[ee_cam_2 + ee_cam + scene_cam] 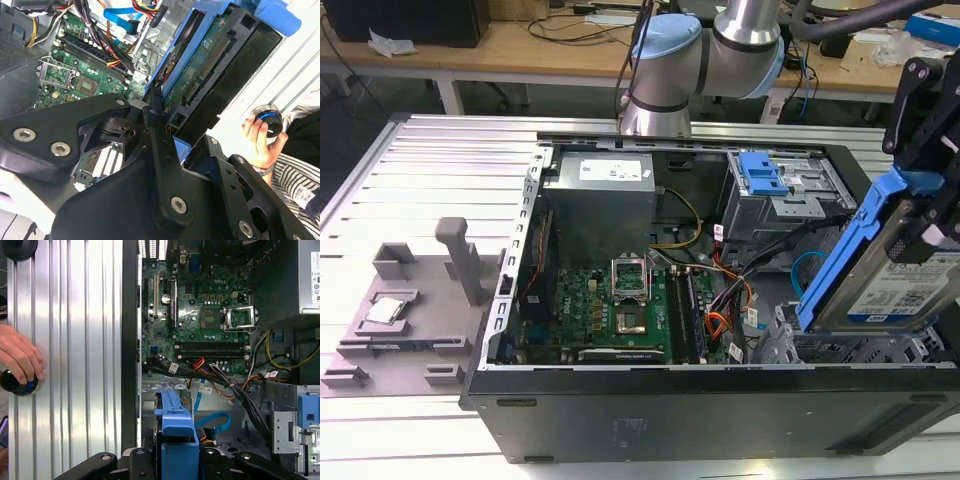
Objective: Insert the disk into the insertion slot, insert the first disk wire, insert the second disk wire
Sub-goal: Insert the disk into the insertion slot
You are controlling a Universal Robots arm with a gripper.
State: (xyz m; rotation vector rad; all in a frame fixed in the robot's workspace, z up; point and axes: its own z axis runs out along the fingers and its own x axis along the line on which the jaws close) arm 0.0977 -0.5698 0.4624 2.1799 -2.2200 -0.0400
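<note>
Now we see our claw [923, 215] pinching the disk [892, 285], tilted just above the slot [860, 352] inside the open case [670, 420].

Nothing I can read: stickers on the disk [905, 290] and the power supply [600, 215] seem only fine print.

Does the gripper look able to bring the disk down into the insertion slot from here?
Probably yes: the gripper holds the disk tilted just above the insertion slot, with nothing seen between them; the blue cable lies off to the side.
</note>
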